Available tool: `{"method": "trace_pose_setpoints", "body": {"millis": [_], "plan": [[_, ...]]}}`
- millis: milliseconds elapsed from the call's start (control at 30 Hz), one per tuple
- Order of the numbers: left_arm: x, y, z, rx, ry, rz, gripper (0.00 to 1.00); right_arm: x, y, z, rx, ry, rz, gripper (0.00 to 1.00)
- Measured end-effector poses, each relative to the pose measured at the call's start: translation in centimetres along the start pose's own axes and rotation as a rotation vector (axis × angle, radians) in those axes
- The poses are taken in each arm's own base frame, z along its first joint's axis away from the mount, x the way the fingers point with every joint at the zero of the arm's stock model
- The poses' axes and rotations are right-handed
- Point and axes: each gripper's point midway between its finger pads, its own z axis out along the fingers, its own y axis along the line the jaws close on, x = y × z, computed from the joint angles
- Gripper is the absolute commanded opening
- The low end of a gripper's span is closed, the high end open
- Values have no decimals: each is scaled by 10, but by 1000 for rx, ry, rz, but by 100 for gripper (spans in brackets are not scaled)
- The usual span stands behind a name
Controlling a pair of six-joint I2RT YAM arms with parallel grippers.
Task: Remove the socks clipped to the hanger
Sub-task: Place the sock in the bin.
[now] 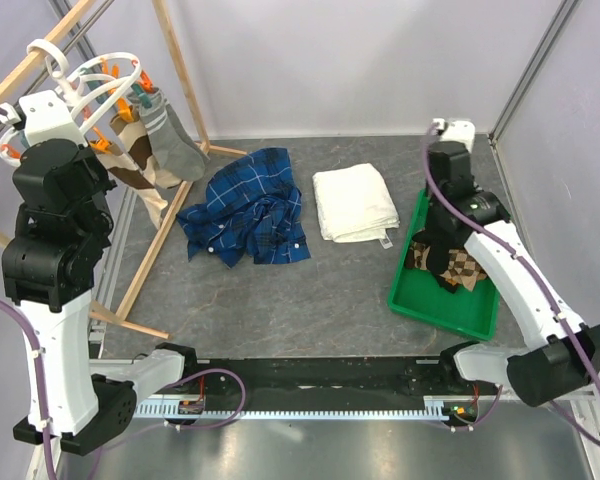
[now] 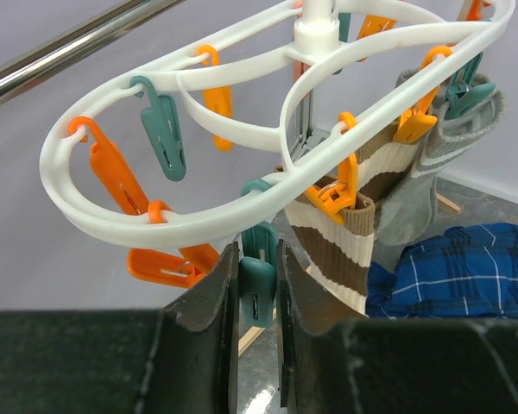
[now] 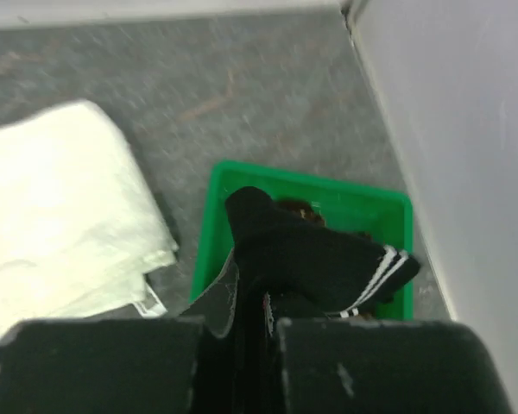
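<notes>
The white round hanger [image 2: 198, 226] hangs from the rack with orange and teal clothespins. A brown-and-cream striped sock [image 2: 345, 250] and a grey sock [image 2: 410, 203] stay clipped on its far side. My left gripper [image 2: 257, 259] is shut on a dangling teal clothespin [image 2: 259, 293] at the near rim; no sock shows in that pin. My right gripper [image 3: 252, 293] is shut on a black sock [image 3: 311, 250] with white cuff stripes, held above the green tray [image 3: 242, 185]. A brown checkered sock [image 1: 467, 268] lies in the tray [image 1: 440, 305].
A blue plaid shirt [image 1: 248, 205] lies crumpled on the grey table, with a folded white towel [image 1: 355, 203] to its right. Wooden rack poles [image 1: 160, 225] slant along the left side. A metal bar [image 2: 60, 56] runs above the hanger. A wall stands close beside the tray.
</notes>
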Motion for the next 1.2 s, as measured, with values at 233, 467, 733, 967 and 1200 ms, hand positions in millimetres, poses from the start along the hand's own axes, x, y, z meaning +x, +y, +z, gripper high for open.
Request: {"method": "trace_pose_setpoints", "body": {"millis": [233, 467, 733, 967, 1200], "plan": [[0, 1, -1, 0, -8, -7, 14, 132, -50, 62, 53, 315, 133, 15], [8, -2, 4, -2, 2, 2, 16, 238, -29, 77, 28, 601, 161, 52], [11, -3, 6, -9, 11, 10, 18, 124, -37, 65, -2, 355, 267, 74], [9, -2, 4, -7, 4, 5, 21, 28, 4, 36, -230, 127, 292, 70], [6, 4, -3, -8, -17, -14, 23, -34, 168, -55, -791, -130, 224, 70]]}}
